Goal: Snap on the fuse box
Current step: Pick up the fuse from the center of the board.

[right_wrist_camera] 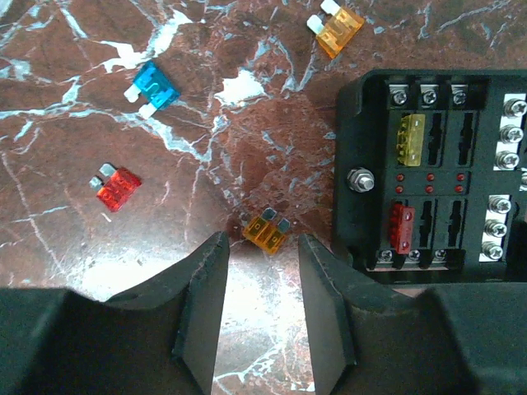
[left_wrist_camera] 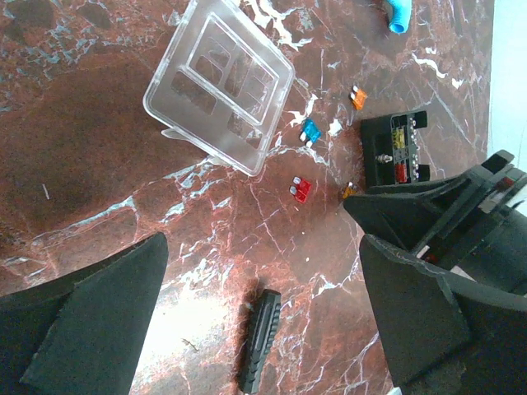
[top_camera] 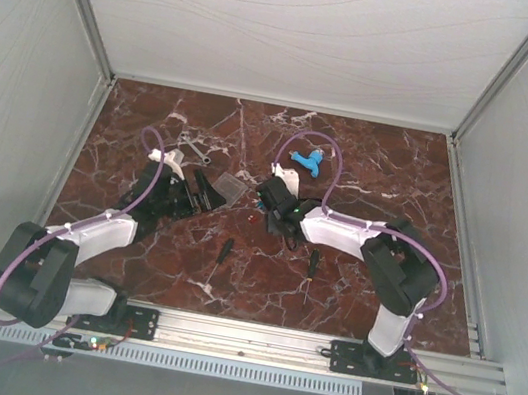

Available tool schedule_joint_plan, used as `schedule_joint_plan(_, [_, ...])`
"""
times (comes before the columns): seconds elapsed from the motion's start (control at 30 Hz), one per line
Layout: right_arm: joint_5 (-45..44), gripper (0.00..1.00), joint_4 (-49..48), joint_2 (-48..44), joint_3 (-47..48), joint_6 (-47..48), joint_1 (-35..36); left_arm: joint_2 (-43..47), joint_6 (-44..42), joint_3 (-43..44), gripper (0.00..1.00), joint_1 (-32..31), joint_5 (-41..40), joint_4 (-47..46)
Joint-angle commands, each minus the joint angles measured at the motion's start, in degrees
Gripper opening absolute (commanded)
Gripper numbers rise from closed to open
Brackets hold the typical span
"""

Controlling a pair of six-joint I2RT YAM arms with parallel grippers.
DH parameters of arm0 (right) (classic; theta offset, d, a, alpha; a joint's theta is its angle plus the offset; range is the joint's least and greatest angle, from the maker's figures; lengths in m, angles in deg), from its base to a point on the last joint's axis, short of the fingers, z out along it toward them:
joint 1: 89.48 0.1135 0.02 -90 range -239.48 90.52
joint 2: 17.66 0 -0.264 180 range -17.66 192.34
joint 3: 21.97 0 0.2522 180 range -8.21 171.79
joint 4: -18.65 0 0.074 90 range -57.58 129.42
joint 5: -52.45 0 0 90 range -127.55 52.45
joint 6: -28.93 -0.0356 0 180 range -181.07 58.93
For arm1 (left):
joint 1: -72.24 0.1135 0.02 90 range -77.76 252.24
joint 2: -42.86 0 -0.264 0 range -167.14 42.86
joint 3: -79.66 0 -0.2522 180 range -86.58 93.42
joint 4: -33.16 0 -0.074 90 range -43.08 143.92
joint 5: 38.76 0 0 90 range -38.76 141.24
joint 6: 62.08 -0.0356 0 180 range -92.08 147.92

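Your left gripper is spread wide above the marble table and holds nothing. A black screwdriver handle lies between its fingers. The clear lid lies flat on the table beyond it, well apart from the black fuse box.

Your right gripper stands partly apart with nothing pinched. It is just left of the fuse box, and an orange fuse lies right ahead of the gap. A red fuse, a blue fuse and a second orange fuse lie loose nearby. The box is uncovered, with a yellow fuse and a red one seated in it. Any lettering on the fuses is too small to read.
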Motion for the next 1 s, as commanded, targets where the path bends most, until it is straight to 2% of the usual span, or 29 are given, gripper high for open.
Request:
schedule_joint_plan(0.0, [-4.0, 0.37, -2.7, 1.8, 0.7, -2.4, 0.0, -0.3, 0.6, 0.1, 1.0, 0.1, 1.3, -3.2])
schedule_joint_plan(0.53, [-4.6, 0.37, 1.7, 0.3, -2.3, -4.4, -0.9, -1.0, 0.6, 0.4, 1.0, 0.1, 3.0, -3.6])
schedule_joint_plan(0.97, [-0.4, 0.36, -1.7, -1.4, -4.2, -5.2, -2.2, -1.5, 0.6, 0.5, 1.0, 0.1, 3.4, -3.9])
